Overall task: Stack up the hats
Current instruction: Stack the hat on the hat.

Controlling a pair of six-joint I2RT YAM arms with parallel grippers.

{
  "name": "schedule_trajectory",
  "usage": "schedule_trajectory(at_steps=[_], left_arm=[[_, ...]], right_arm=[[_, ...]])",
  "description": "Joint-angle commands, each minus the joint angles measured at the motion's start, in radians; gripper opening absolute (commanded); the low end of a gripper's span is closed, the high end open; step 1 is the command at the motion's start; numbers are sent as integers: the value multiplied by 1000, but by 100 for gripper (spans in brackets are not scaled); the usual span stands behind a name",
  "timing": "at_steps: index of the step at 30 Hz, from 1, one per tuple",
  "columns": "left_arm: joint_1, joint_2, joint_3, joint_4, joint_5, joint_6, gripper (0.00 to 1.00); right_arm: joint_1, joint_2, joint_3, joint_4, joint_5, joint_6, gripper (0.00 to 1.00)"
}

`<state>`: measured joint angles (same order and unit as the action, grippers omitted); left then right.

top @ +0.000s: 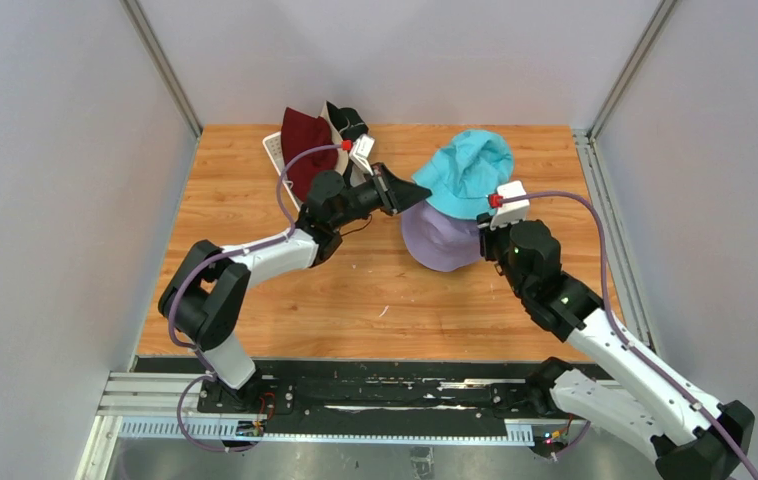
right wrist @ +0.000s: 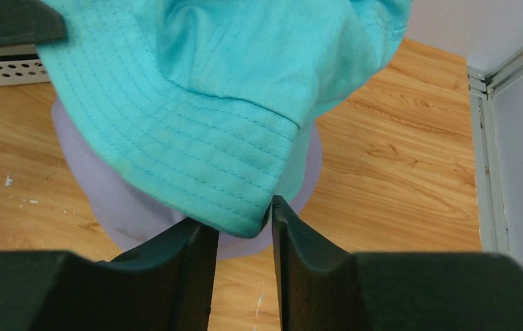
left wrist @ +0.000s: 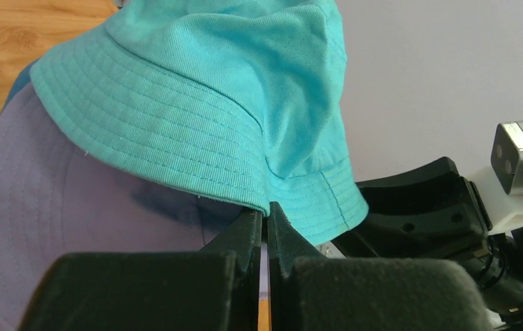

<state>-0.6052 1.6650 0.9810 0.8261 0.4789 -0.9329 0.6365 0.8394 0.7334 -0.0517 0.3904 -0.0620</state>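
- Where the left gripper [left wrist: 267, 215] ends, its 2 fingers are pressed together with only a hairline slit between them.
- Their tips sit right under the lower edge of the teal hat [left wrist: 196, 89], touching its brim. Whether any cloth is nipped between them cannot be told.
- The right gripper [right wrist: 241, 219] has its 2 fingers apart, a plain gap between them.
- The lowest corner of the teal brim hangs down into that gap. It lies against the inner finger's tip and is not clamped.
- From above, the 2 grippers meet the teal hat [top: 467, 168] from opposite sides, the left at its left brim and the right at its near brim.
- The teal hat hangs crumpled and tilted above the lavender hat [top: 439, 242], covering its far half. The lavender brim slopes down towards the table [top: 375, 290].
- In the left wrist view a thin blue rim [left wrist: 24, 77] shows from under the lavender hat, so the blue hat lies lowest.
- This pile stands right of centre at the far part of the table.
- The right gripper's black body and white camera block fill the right of the left wrist view, just beside the teal brim.
- Well apart at the far left, a red hat [top: 305, 140] lies over a white basket [top: 273, 150]. Beige [top: 331, 112] and black [top: 351, 122] cloth lie just to the right of it.
- The left arm reaches past the red hat, its wrist close in front of it.
- Grey walls close in the table.
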Motion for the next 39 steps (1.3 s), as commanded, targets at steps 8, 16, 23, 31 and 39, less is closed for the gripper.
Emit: schedule_trajectory(at_steps=[8,16,23,31,39], left_arm=[[-31,-59,-89,73,25,13,0],[-34,-91,-166,104,26,11,0],[-42,-100,-191,96,27,30,0],[-41,-95,-288,80,-7,72,4],[15,-147,-332,-103,-119,179,25]], right_arm=[[56,-180,59,-241,97,184,43],[56,-176,136,-250,66,216,44],[54,-80,197,-205,-21,208,47],[54,34,210,-108,-39,189,52],[43,61,201,-70,-50,165,54]])
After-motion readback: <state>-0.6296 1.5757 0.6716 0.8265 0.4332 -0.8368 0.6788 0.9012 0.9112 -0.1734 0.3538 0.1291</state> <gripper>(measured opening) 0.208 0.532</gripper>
